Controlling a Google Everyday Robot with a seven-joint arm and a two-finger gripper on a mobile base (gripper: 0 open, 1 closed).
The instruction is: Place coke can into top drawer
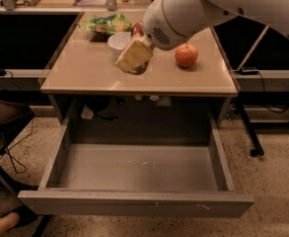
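Note:
My gripper (132,60) hangs over the middle of the tan tabletop (80,75), left of a red apple (186,55). Its tan fingers (134,54) are shut on the coke can (137,28). The can is tilted and mostly hidden behind the near finger; only a red strip and a dark end show. It is held a little above the table. The top drawer (134,204) stands pulled wide open below and in front of the table, and its grey bottom (139,167) holds nothing.
A white bowl (118,41) sits just behind the gripper, and a green snack bag (104,22) lies at the table's back. A dark chair (3,117) stands at the left and a black stand leg (247,127) at the right. Counters run along the back.

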